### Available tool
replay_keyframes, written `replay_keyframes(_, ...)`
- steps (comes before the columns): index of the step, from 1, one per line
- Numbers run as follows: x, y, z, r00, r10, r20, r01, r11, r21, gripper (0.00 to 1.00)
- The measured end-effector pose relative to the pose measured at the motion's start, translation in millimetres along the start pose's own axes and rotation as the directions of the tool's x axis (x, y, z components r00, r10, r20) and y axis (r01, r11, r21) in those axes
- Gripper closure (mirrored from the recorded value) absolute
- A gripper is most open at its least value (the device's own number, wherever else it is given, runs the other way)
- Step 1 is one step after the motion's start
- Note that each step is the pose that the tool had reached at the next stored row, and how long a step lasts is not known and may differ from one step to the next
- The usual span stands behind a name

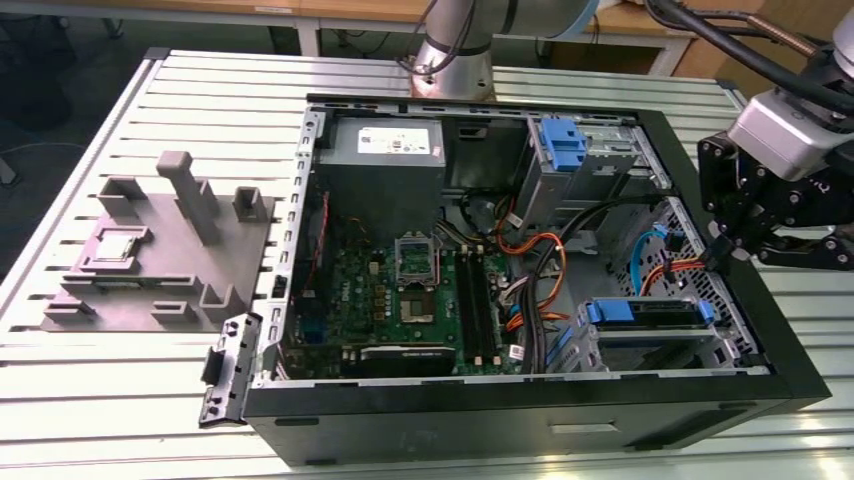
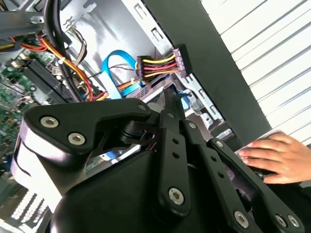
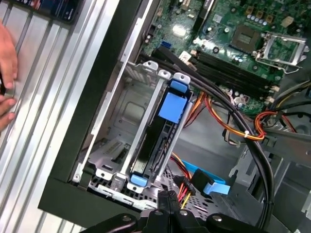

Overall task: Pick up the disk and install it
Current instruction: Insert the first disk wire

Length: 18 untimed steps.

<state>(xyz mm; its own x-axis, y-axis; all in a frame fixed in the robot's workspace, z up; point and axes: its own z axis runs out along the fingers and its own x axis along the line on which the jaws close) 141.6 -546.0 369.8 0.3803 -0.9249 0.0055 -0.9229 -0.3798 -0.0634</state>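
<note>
We see the disk (image 3: 156, 145) seated on edge in a slot of the drive cage (image 3: 114, 121). It is a thin dark slab between smooth blue plastic rails, with a broad blue tab at one end. In the exterior view the disk (image 1: 650, 313) shows as a blue-fronted block in the cage, at the corner of the case (image 1: 534, 425) toward that view's right.

The cage is bare folded sheet steel, perforated along its floor. Beside it run bundled cables (image 3: 233, 128): glossy black sleeves, thin red, yellow and orange wires, and a flat blue ribbon. Farther in lies the green motherboard (image 1: 400, 290). The case itself is a matte black box lying open on a ribbed aluminium table (image 1: 134, 400), with a grey moulded fixture (image 1: 160, 250) well apart at the exterior view's left.

The gripper (image 1: 731, 250) hangs over the case wall at the exterior view's right, pointing straight down. In the first wrist view its black tips (image 3: 167, 203) sit above the cage end, apart from the disk. As far as we can tell, the jaws are pressed together with nothing between them.

A person's hand (image 2: 272, 158) rests flat on the table just outside the case.
</note>
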Motion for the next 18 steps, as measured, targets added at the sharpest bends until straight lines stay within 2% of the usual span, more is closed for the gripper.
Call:
replay_keyframes(5,-0.2,0.1,2.3,0.9986,-0.051,-0.0087,0.052,0.9984,0.0238,0.9)
replay_keyframes(7,-2.0,-0.7,2.7,0.9985,-0.054,-0.0102,0.055,0.9982,0.0258,0.9)
replay_keyframes(11,-9.7,-4.6,3.2,0.9984,-0.055,-0.0142,0.055,0.9982,0.0247,0.9)
replay_keyframes(13,-11.5,-5.8,4.0,0.9982,-0.056,-0.0181,0.057,0.9981,0.0249,0.9)
replay_keyframes(18,-11.6,-5.8,6.2,0.9927,-0.118,-0.0267,0.119,0.9923,0.037,0.9)
